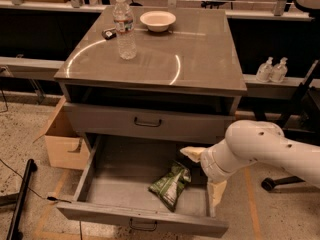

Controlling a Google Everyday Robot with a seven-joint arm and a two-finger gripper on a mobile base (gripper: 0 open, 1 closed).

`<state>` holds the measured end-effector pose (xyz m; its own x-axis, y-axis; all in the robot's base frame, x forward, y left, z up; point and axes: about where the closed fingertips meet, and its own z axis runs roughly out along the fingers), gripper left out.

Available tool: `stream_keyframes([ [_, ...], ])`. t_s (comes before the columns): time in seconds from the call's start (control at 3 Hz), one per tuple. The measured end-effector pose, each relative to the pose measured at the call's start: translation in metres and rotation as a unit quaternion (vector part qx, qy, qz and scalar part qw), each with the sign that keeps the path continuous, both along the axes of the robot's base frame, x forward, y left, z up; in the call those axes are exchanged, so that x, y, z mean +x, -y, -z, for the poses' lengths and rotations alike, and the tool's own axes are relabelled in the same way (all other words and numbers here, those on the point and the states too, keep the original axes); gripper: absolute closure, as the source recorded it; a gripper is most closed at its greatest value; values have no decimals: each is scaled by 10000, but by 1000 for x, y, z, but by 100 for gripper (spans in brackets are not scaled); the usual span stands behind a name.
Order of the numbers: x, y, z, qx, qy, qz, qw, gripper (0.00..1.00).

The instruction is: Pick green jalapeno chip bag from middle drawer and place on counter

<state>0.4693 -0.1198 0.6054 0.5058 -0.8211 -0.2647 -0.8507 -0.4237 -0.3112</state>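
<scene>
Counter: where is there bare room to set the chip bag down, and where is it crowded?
Free on the counter: front and right, right of the water bottle, before the bowl. Crowded: back-left corner. The gripper hangs at the open middle drawer, right side.

Lab or workshop: grey metal cabinet [150,121], cardboard box [62,144] on speckled floor [20,134], pump bottles [272,70] on ledge [252,85]; gripper [204,173] at open middle drawer [125,184], right side.
</scene>
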Motion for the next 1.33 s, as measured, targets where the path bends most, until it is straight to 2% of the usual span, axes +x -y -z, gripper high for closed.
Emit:
stream_keyframes([
  [0.67,33,-25,60,-124,364,-541,9978,0],
  [1.0,50,-32,92,-122,397,-769,9962,0],
  [1.33,58,-35,125,-34,309,-896,9955,0],
])
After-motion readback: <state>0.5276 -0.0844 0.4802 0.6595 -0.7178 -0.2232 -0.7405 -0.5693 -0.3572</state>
